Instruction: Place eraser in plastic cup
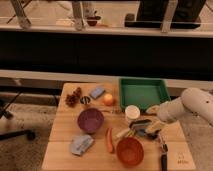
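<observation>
The white plastic cup point(132, 112) stands upright on the wooden table point(65, 150), just in front of the green tray. A small grey block, the eraser point(138, 124), lies right below the cup among a few small items. My gripper point(149, 126) comes in from the right on a white arm point(192, 106). It is above this cluster, over the eraser's right end and a little right of and below the cup. It does not hold the eraser.
A green tray point(144, 93) is at the back right. An orange ball point(108, 99), a blue-grey block point(97, 92) and a pine cone point(74, 97) are at the back left. A purple bowl point(90, 120), an orange bowl point(130, 151), a carrot point(109, 140), a blue cloth point(81, 144) and a black-handled tool point(163, 156) are in front.
</observation>
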Controlling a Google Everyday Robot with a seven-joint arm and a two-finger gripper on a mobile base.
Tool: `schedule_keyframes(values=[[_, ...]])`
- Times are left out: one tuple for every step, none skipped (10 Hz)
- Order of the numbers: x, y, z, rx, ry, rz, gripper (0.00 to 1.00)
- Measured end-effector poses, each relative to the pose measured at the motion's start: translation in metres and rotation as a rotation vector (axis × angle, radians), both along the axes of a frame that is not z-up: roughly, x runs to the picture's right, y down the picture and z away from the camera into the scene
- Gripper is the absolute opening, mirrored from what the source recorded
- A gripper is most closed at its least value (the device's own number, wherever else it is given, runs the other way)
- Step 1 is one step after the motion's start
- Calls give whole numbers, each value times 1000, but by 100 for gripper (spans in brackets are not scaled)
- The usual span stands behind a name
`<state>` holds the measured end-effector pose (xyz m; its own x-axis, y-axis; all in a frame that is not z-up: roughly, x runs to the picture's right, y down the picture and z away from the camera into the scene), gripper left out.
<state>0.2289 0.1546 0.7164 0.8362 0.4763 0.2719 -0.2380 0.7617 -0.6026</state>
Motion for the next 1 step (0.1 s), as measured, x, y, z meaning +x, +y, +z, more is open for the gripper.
schedule_keyframes(values=[[-1, 0, 0, 0, -1, -1, 67]])
